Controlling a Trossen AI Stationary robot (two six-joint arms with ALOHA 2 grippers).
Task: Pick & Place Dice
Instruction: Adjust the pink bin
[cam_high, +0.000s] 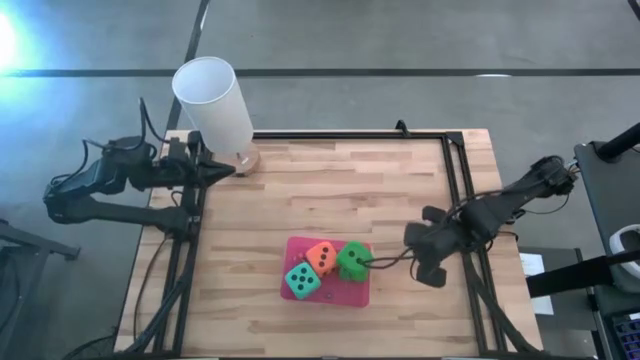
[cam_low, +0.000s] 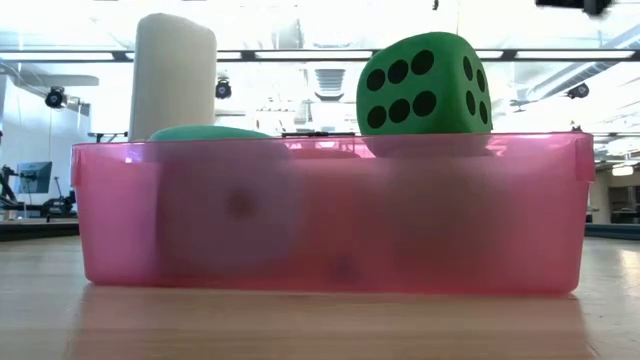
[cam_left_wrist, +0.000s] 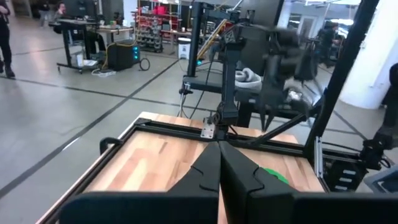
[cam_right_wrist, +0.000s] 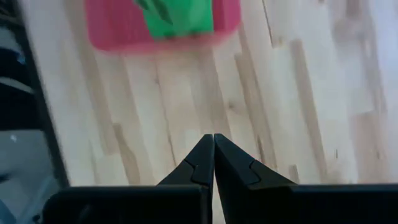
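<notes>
A pink tray (cam_high: 355, 295) lies on the wooden table near its front edge. Three dice sit in it: a teal one (cam_high: 302, 281), an orange one (cam_high: 321, 257) and a green one (cam_high: 352, 260). In the low view the green die (cam_low: 425, 85) rises above the tray's rim (cam_low: 330, 140). My right gripper (cam_high: 372, 264) is shut and points steeply down at bare wood just right of the tray (cam_right_wrist: 161, 34); the green die (cam_right_wrist: 180, 18) lies beyond its tips (cam_right_wrist: 213, 137). At the table's far left my left gripper (cam_high: 232, 170) is shut, level and holds nothing (cam_left_wrist: 219, 144).
A tall white cylinder (cam_high: 215, 105) stands at the far left corner, right beside my left gripper. Black frame rails (cam_high: 455, 200) run along the table's edges. Bare wood (cam_high: 330, 190) stretches between the tray and the far rail.
</notes>
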